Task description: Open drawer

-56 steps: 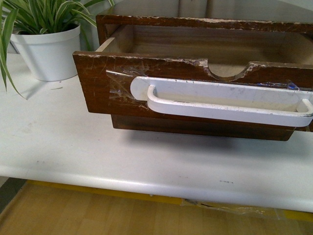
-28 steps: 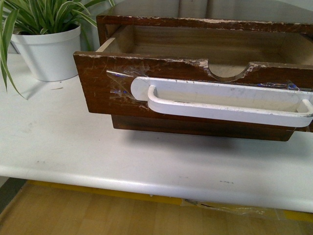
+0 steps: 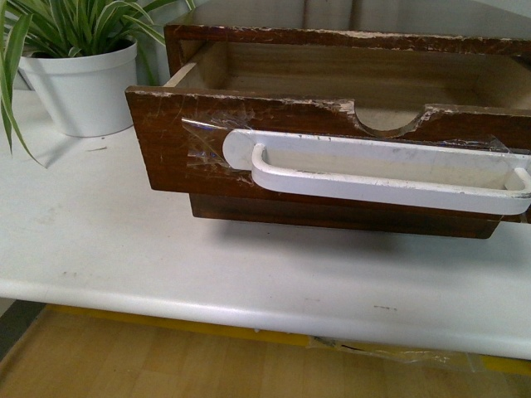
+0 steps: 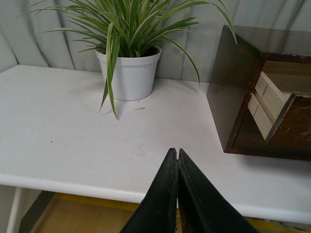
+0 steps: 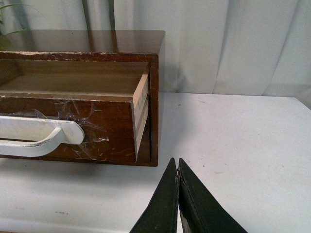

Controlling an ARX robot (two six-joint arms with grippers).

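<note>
The dark brown wooden drawer (image 3: 182, 141) stands pulled out of its cabinet (image 3: 332, 37), its inside bare wood. A long white handle (image 3: 382, 174) is taped across its front, under a chipped edge and a half-round notch (image 3: 386, 123). Neither gripper shows in the front view. My left gripper (image 4: 176, 154) is shut and empty, back from the table's front edge, left of the cabinet (image 4: 233, 87). My right gripper (image 5: 177, 162) is shut and empty, over the table to the right of the drawer (image 5: 97, 126) and the handle's end (image 5: 53, 133).
A white pot with a striped green plant (image 3: 79, 83) stands on the white table (image 3: 99, 240) left of the cabinet; it also shows in the left wrist view (image 4: 129, 73). Curtains hang behind. The table's front edge has a yellow strip (image 3: 166, 323) beneath.
The drawer front has shifted very slightly; otherwise nothing visibly moves.
</note>
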